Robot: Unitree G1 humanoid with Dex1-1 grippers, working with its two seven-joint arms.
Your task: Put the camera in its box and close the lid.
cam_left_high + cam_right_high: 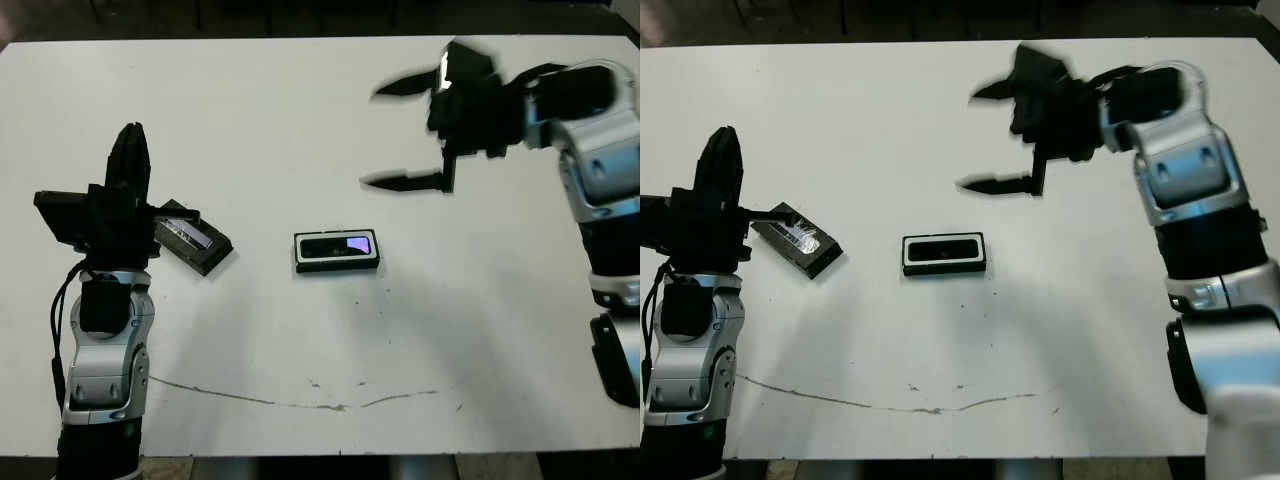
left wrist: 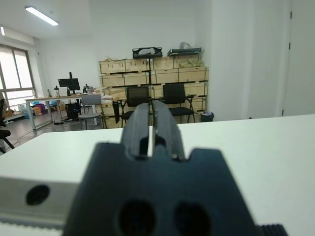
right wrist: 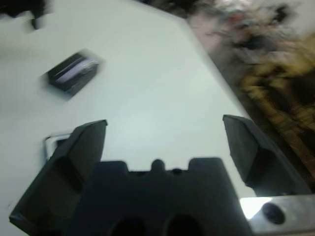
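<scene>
- Nearest the robot, a thin dark scratch line (image 1: 290, 402) runs across the front part of the white table (image 1: 300, 120), with a few small dark specks around it.
- At the left, the left hand (image 1: 128, 150) rises on its grey and black arm, its two black fingers pressed together with only a hairline slit between them in the left wrist view; it grips nothing.
- Just beside that hand, toward the table's middle, lies the lid (image 1: 192, 238), a flat black rectangular slab with a long glossy grey strip along its top. It sits at a slant on the table, its near end partly hidden behind the hand's body.
- Near the middle of the table rests the box (image 1: 337, 252), a small shallow rectangular tray with black outer walls and a white rim.
- Inside the box lies the camera (image 1: 338, 245), a slim black bar with a shiny purple-blue patch at its right end. It lies flat within the white rim, and the box is uncovered.
- Lid and box are apart, with bare table between them.
- Farther back on the right, the right hand (image 1: 398, 135) hangs above the table, beyond the box and to its right, blurred. Its two black fingers are spread wide and hold nothing.
</scene>
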